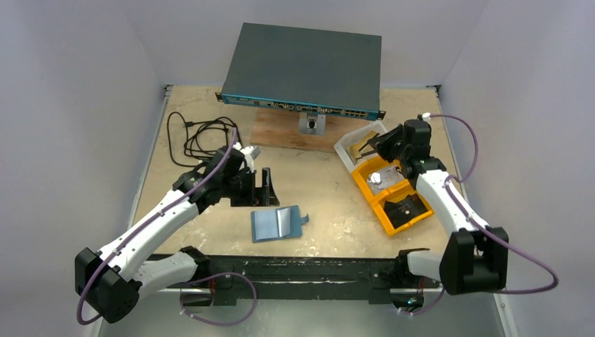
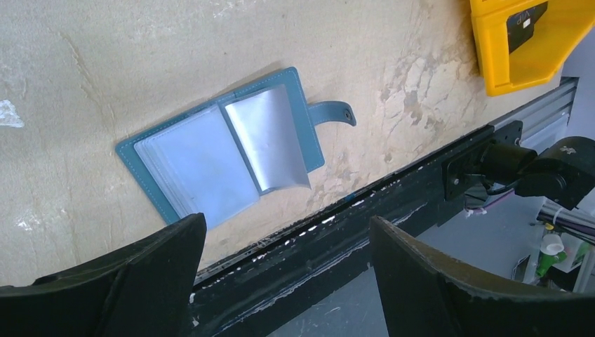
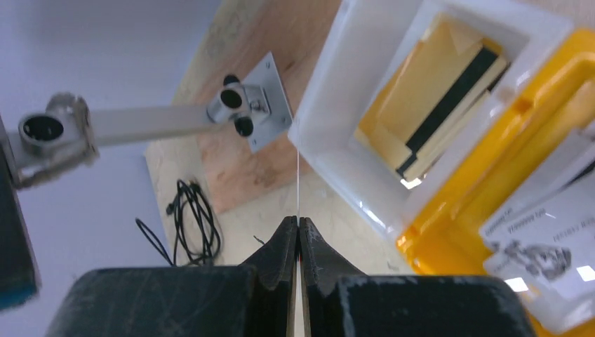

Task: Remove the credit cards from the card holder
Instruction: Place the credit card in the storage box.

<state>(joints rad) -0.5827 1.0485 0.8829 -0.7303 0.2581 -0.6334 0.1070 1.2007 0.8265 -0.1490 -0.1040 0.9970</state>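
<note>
Card holder: lay open on the table near its front edge, snap tab pointing right.
Left gripper: hung just behind the holder, jaws spread wide, empty.
Right gripper: pinched a thin card, seen edge-on.
Tub: held striped cards, touching the orange bin.

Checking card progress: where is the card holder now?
Top view: the card holder lies open on the table, between the left gripper and the near edge, left of the orange bin.
</note>
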